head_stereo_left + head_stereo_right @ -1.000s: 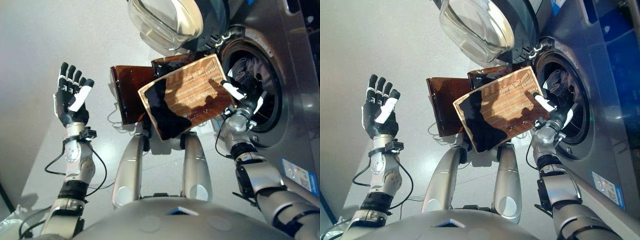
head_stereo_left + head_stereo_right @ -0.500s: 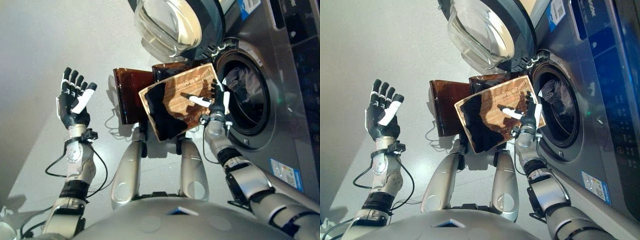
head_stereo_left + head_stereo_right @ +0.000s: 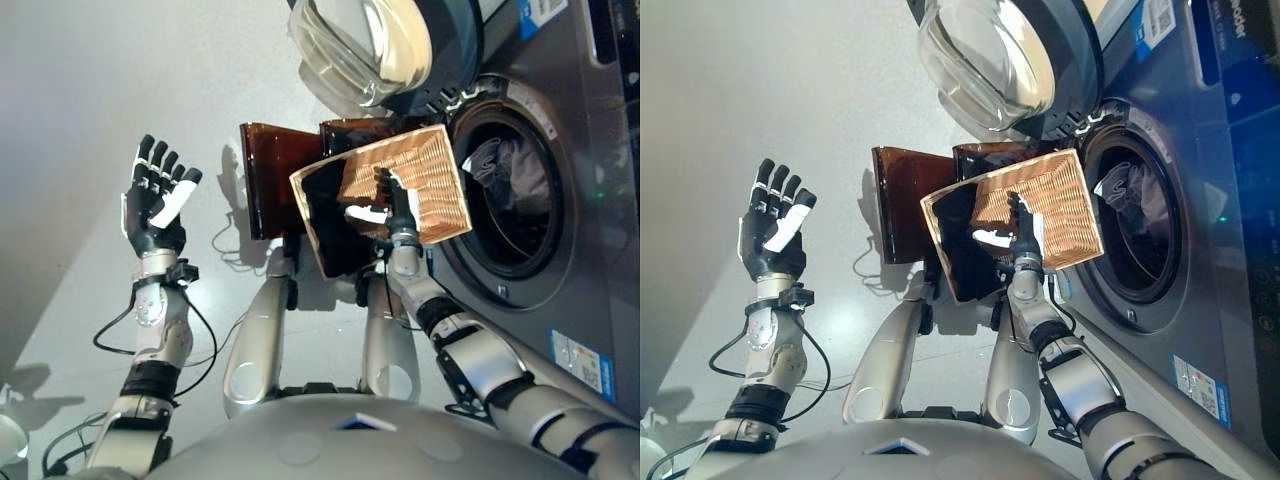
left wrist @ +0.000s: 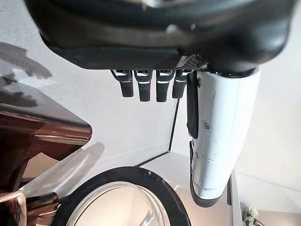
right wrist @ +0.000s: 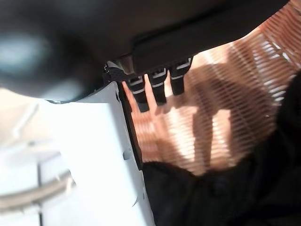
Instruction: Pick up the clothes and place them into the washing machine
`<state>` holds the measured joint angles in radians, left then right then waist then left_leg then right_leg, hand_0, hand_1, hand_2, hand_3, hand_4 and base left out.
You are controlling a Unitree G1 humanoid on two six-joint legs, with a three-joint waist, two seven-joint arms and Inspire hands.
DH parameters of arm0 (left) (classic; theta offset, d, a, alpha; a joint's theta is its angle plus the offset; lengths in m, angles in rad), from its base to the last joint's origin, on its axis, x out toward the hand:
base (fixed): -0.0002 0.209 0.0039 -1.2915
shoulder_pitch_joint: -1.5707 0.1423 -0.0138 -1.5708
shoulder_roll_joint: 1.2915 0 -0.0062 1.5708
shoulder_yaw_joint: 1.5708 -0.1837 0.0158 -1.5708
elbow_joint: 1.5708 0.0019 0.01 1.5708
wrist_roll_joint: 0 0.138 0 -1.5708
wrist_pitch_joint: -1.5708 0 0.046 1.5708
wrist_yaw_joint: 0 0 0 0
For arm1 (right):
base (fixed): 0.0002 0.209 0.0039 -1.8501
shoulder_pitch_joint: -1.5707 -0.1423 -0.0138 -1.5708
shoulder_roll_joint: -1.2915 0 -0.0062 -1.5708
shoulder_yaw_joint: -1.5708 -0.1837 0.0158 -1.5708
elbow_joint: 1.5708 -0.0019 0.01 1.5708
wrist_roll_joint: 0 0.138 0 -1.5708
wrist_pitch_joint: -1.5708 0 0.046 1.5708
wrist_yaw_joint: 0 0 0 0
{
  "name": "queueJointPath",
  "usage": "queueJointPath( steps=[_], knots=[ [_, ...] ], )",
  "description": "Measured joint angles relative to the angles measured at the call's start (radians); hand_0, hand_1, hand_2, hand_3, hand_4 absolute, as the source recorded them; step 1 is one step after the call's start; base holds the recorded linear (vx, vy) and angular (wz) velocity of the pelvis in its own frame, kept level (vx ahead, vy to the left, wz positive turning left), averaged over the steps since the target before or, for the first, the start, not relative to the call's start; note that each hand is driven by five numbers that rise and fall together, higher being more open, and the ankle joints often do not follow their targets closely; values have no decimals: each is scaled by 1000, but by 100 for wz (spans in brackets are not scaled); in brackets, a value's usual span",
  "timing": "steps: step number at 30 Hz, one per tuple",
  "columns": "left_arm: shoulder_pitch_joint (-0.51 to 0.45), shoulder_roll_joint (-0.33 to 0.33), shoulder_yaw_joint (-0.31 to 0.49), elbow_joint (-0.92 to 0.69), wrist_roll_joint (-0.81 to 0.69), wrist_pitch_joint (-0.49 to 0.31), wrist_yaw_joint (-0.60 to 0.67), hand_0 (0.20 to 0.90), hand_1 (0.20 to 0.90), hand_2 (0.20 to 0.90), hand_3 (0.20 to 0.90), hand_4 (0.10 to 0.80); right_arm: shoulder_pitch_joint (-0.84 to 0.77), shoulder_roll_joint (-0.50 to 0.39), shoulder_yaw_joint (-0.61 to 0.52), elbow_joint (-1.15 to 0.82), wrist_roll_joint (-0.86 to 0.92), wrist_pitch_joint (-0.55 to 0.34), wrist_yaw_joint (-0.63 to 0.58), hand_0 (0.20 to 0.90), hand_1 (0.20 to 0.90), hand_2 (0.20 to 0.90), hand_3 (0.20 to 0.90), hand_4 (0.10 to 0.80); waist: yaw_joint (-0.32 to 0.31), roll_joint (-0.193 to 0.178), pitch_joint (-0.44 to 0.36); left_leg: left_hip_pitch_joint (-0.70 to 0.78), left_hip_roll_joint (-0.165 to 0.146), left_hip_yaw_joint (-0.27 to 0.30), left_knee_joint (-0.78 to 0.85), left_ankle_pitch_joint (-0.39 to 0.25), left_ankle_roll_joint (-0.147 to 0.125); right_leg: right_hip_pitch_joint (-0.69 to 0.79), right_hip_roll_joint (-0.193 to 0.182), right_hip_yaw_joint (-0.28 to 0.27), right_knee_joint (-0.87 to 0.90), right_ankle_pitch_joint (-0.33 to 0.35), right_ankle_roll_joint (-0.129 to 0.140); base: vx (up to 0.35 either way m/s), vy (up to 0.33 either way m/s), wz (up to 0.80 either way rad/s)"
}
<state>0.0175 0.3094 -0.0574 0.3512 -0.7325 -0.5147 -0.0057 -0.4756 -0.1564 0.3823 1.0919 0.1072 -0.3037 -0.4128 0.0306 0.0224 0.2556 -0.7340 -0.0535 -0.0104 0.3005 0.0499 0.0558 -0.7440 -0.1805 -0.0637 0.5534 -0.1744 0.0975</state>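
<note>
I have the right hand (image 3: pixel 392 205) positioned over the woven laundry basket (image 3: pixel 440 180), fingers extended and relaxed, thumb spread to the side, holding nothing; the right wrist view confirms straight fingers above the basket's woven floor with no cloth between them. The basket rests on glossy brown furniture directly in front of the washing machine (image 3: pixel 590 150), tipped toward the robot so its interior is reachable from above. A dark garment (image 3: pixel 330 215) lies against the basket's left wall, beside the hand and not yet touched as far as I can judge. Further clothes (image 3: pixel 505 165), grey and dark, already sit inside the drum (image 3: pixel 520 210), visible through the round opening. The door (image 3: pixel 365 45) is swung fully open to the left of the opening, which keeps the path from basket to drum unobstructed. The brown furniture shows just behind the basket's left edge. The left hand (image 3: pixel 157 205) is raised well apart on the left, palm down, fingers spread wide, empty, clear of the work. My judgement: the current step is reaching back into the basket for the remaining dark garment. The next move requires shifting the right hand toward the left wall and closing on the cloth. Risk: loose fabric may snag on the woven rim.
</note>
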Motion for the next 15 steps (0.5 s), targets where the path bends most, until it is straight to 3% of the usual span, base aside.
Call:
queueJointPath(
  steps=[8,15],
  knots=[
    [-5,0,-3,2,1,8,7,900,900,900,900,800,-46,10,69,36,-149,43,-15,900,900,900,900,800,18,-13,8,-26,-2,-28,26,-2,-1,4,-1,-32,4,0,1,21,1,9],
    [-23,1,-3,0,18,8,9,900,900,900,900,800,-73,8,100,29,-220,46,-28,900,900,900,900,800,19,-23,13,-70,-13,-44,135,-47,1,-6,-3,-36,65,-36,-4,-19,11,6]
  ],
)
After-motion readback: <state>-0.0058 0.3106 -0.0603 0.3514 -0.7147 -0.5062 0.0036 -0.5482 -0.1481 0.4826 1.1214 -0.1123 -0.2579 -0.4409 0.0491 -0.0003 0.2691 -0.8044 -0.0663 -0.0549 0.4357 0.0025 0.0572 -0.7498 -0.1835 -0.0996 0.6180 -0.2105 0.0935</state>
